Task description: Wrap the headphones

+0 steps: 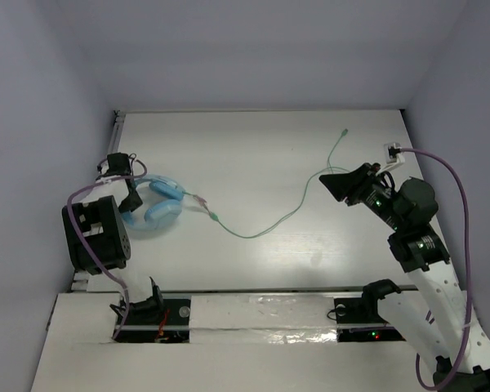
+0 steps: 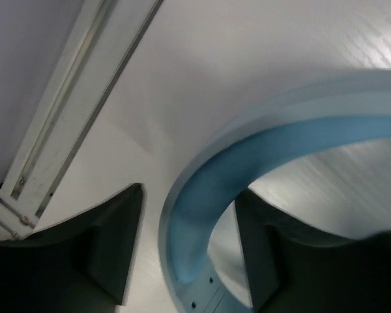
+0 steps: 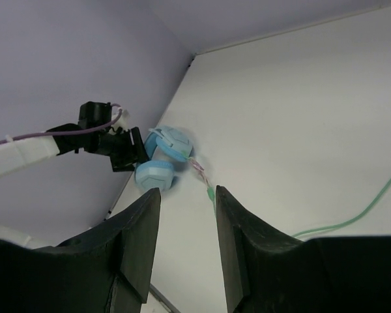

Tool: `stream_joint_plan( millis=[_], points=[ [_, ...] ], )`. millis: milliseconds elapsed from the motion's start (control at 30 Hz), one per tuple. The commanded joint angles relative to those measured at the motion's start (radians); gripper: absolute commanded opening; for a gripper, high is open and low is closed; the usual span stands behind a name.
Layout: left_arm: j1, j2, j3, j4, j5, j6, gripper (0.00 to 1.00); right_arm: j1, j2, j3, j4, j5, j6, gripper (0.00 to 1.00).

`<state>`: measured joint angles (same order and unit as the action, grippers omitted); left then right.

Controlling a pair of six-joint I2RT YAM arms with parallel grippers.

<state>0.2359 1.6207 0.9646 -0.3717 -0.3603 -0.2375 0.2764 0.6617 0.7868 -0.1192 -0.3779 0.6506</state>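
The light blue headphones (image 1: pixel 157 209) lie at the table's left side, earcups side by side. Their pale-green cable (image 1: pixel 265 230) runs right across the table and back to a plug (image 1: pixel 344 131). My left gripper (image 1: pixel 129 196) is open, its fingers on either side of the headband (image 2: pixel 202 208), which passes between them without a visible pinch. My right gripper (image 1: pixel 336 184) is open and empty, above the table near the cable's bend. The right wrist view shows the headphones (image 3: pixel 161 163) and the cable (image 3: pixel 352 218) far beyond my right gripper (image 3: pixel 188 190).
A metal rail (image 1: pixel 114 140) runs along the table's left edge close to the headphones, and it also shows in the left wrist view (image 2: pixel 72 111). Grey walls enclose the left, back and right. A purple arm cable (image 1: pixel 453 184) loops at the right.
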Motion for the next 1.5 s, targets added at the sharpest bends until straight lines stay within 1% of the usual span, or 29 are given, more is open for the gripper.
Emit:
stream_joint_plan(
  millis=[0, 33, 100, 133, 167, 200, 233, 267, 333, 400, 433, 500, 600, 633, 767, 800, 900, 967, 1000, 1033, 1100, 1133, 1200, 1300, 1400, 1433, 1467],
  points=[
    [0.006, 0.042, 0.037, 0.065, 0.03, 0.035, 0.49, 0.006, -0.017, 0.012, 0.038, -0.035, -0.008, 0.45],
    [0.006, 0.053, 0.033, 0.076, 0.046, 0.032, 0.35, 0.006, -0.017, 0.012, 0.039, -0.041, -0.006, 0.45],
    [0.006, 0.053, 0.016, 0.106, 0.089, 0.035, 0.27, 0.006, -0.013, 0.012, 0.046, -0.052, -0.005, 0.45],
    [0.006, 0.045, 0.011, 0.111, 0.099, 0.027, 0.14, 0.006, -0.011, 0.012, 0.047, -0.053, -0.003, 0.45],
    [0.006, 0.038, 0.003, 0.122, 0.142, 0.021, 0.11, 0.006, -0.008, 0.011, 0.049, -0.055, -0.003, 0.45],
    [-0.004, 0.024, -0.009, 0.131, 0.156, 0.006, 0.08, 0.006, -0.007, 0.014, 0.05, -0.055, -0.003, 0.45],
    [-0.024, 0.015, -0.013, 0.131, 0.164, -0.006, 0.0, 0.006, -0.002, 0.014, 0.05, -0.056, -0.003, 0.45],
    [-0.038, 0.005, -0.018, 0.131, 0.191, -0.017, 0.0, 0.006, -0.001, 0.015, 0.05, -0.058, -0.005, 0.45],
    [-0.104, -0.01, -0.029, 0.129, 0.222, -0.051, 0.0, 0.006, -0.001, 0.017, 0.052, -0.059, -0.005, 0.45],
    [-0.157, -0.01, -0.032, 0.132, 0.231, -0.06, 0.05, 0.006, 0.001, 0.014, 0.052, -0.058, -0.006, 0.45],
    [-0.194, -0.005, -0.033, 0.134, 0.23, -0.065, 0.11, 0.006, 0.001, 0.014, 0.052, -0.056, -0.008, 0.45],
    [-0.195, 0.008, -0.036, 0.14, 0.235, -0.069, 0.16, 0.006, 0.006, 0.009, 0.053, -0.049, -0.008, 0.45],
    [-0.195, 0.047, -0.018, 0.128, 0.215, -0.06, 0.27, 0.006, 0.01, 0.014, 0.052, -0.046, -0.008, 0.45],
    [-0.195, 0.059, -0.014, 0.128, 0.213, -0.054, 0.35, 0.006, 0.01, 0.014, 0.052, -0.042, -0.009, 0.45],
    [-0.195, 0.094, 0.016, 0.135, 0.208, -0.031, 0.49, 0.006, 0.012, 0.014, 0.052, -0.035, -0.011, 0.45],
    [-0.195, 0.117, 0.026, 0.142, 0.213, -0.017, 0.55, 0.006, 0.012, 0.014, 0.052, -0.033, -0.011, 0.45],
    [-0.195, 0.145, 0.039, 0.175, 0.26, 0.007, 0.63, 0.006, 0.012, 0.012, 0.05, -0.038, -0.011, 0.45],
    [-0.195, 0.172, 0.049, 0.178, 0.287, 0.009, 0.64, 0.006, 0.012, 0.011, 0.056, -0.038, -0.009, 0.45],
    [-0.204, 0.18, 0.055, 0.178, 0.297, 0.009, 0.61, 0.006, 0.012, 0.009, 0.056, -0.036, -0.009, 0.45],
    [-0.213, 0.192, 0.054, 0.18, 0.303, 0.0, 0.45, 0.006, 0.01, 0.011, 0.058, -0.032, -0.009, 0.44],
    [-0.233, 0.206, 0.048, 0.172, 0.297, 0.003, 0.36, 0.006, 0.009, 0.014, 0.059, -0.021, -0.009, 0.44],
    [-0.254, 0.218, 0.048, 0.168, 0.29, 0.006, 0.25, 0.006, 0.009, 0.02, 0.059, -0.019, -0.008, 0.44],
    [-0.268, 0.22, 0.042, 0.16, 0.273, 0.009, 0.19, 0.006, 0.01, 0.025, 0.059, -0.015, -0.008, 0.44],
    [-0.268, 0.197, 0.036, 0.159, 0.276, 0.003, 0.0, 0.006, 0.006, 0.026, 0.061, -0.003, -0.008, 0.44],
    [-0.268, 0.136, 0.043, 0.137, 0.294, 0.01, 0.0, 0.006, 0.004, 0.017, 0.064, 0.004, -0.008, 0.44],
    [-0.268, 0.08, 0.048, 0.132, 0.319, 0.013, 0.0, 0.006, 0.007, 0.012, 0.07, 0.002, -0.006, 0.34],
    [-0.268, 0.046, 0.057, 0.122, 0.38, 0.014, 0.0, 0.006, 0.012, 0.006, 0.072, -0.001, -0.005, 0.28]
  ],
)
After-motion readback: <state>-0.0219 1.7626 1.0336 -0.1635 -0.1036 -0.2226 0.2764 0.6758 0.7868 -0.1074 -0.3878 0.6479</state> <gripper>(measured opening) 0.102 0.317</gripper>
